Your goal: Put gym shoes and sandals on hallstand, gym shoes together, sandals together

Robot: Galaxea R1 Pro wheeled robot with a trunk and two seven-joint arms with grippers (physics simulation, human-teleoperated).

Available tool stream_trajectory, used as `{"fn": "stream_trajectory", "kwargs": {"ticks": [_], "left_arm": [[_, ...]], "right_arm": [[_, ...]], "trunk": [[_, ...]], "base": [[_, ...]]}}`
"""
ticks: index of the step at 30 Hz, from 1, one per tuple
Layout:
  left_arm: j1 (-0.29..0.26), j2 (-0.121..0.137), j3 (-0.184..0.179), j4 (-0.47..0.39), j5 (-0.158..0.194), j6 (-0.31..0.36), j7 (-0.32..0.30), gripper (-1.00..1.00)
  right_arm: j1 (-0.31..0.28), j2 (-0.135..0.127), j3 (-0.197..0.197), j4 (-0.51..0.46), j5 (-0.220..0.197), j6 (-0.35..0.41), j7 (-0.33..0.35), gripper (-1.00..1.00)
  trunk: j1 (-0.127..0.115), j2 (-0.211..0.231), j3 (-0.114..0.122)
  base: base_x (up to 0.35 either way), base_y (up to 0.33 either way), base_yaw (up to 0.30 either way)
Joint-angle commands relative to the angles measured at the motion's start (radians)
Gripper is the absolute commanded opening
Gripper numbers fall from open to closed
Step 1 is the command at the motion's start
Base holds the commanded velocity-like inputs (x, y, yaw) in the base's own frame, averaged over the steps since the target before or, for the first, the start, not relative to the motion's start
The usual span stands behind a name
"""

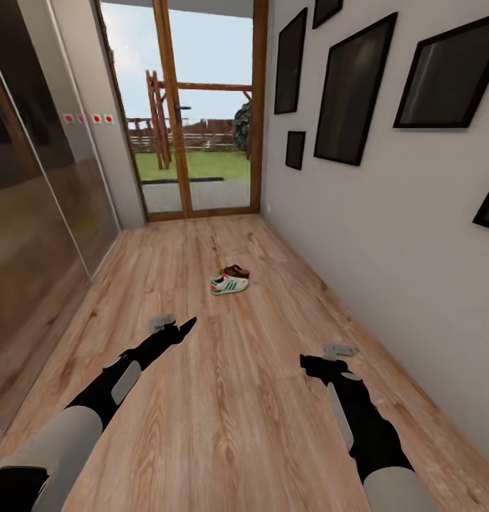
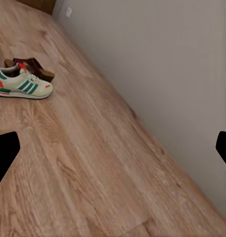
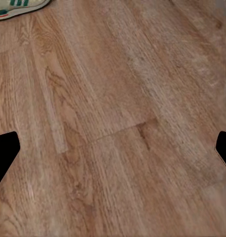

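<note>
One gym shoe point(image 1: 229, 284) and one sandal point(image 1: 236, 271) are seen touching on the corridor floor point(image 1: 223, 419), far ahead near the middle. The left gripper point(image 1: 174, 328) and right gripper point(image 1: 328, 359) are held low, jaws spread and empty. The approach is best made straight ahead, stopping short of the pair, so either can be reached.

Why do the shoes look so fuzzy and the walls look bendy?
In the head view the gym shoe and sandal are far off and small, so soft; the wide lens tilts the walls. In the left wrist view they look bigger, still slightly blurred.
</note>
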Motion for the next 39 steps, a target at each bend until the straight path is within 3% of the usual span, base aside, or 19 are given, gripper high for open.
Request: {"fn": "stream_trajectory", "kwargs": {"ticks": [1,9,39], "left_arm": [[0.0,0.002,-0.008,0.001,0.006,-0.007,0.001,1.0],[0.0,0.002,-0.008,0.001,0.006,-0.007,0.001,1.0],[0.0,0.002,-0.007,0.001,0.007,-0.007,0.001,1.0]], "right_arm": [[-0.001,0.001,-0.001,-0.001,-0.001,0.005,-0.002,1.0],[-0.001,0.001,-0.001,-0.001,-0.001,0.005,-0.002,1.0],[-0.001,0.0,-0.001,-0.002,-0.001,0.005,-0.002,1.0]], "trunk": [[0.0,0.0,-0.001],[0.0,0.0,-0.001],[0.0,0.0,-0.001]], "base": [[0.349,0.102,-0.292],[0.349,0.108,-0.178],[0.333,0.142,-0.003]]}}
